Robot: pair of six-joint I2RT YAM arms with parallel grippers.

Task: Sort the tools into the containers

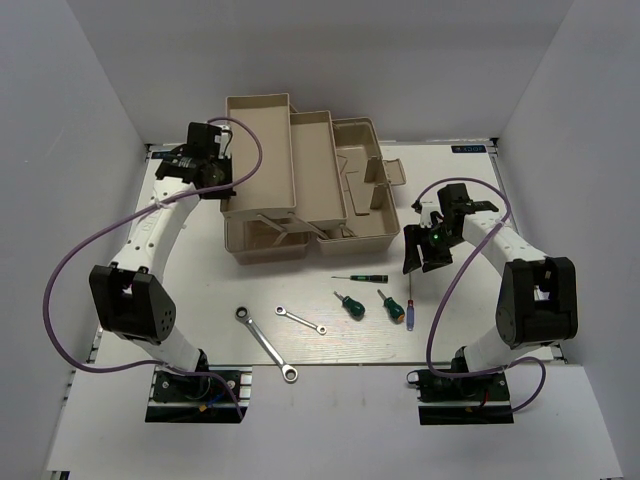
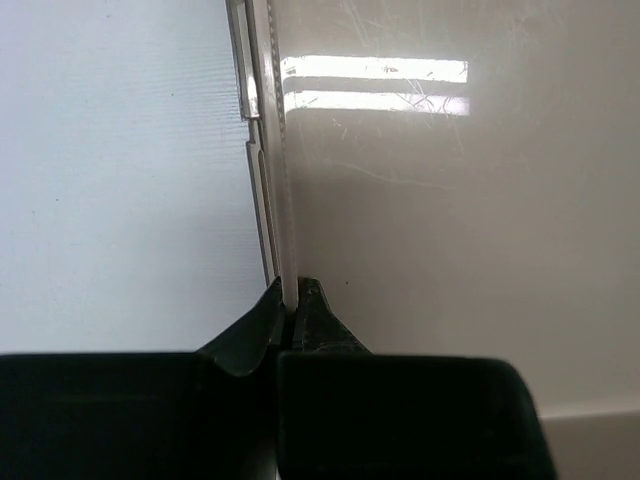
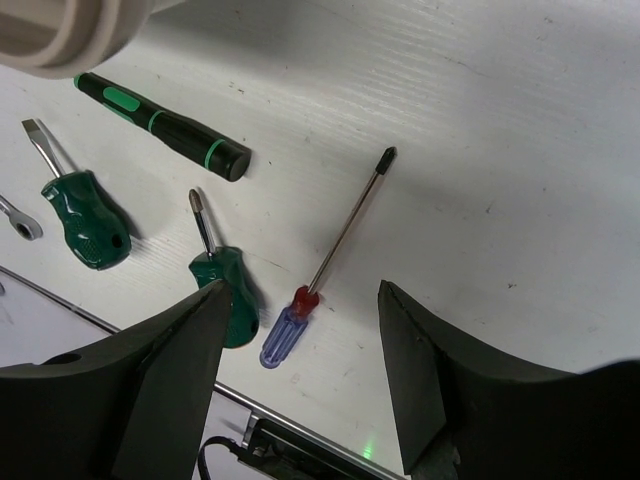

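The white table takes up most of the view; on its far half sits 1 beige toolbox, its trays fanned open towards the left, though I cannot tell exactly how many there are. There are 2 arms; the left gripper is pinched tight on the thin wall of a tray at the box's left edge, while the right gripper hangs with its fingers spread wide and holding nothing, just above the blue-handled screwdriver. All 6 tools lie loose on the near half of the table, outside the box: 1 long wrench and 1 short wrench; 2 green-handled screwdrivers; 1 dark pen-like tool with green bands; and that 1 blue-handled one, furthest right.
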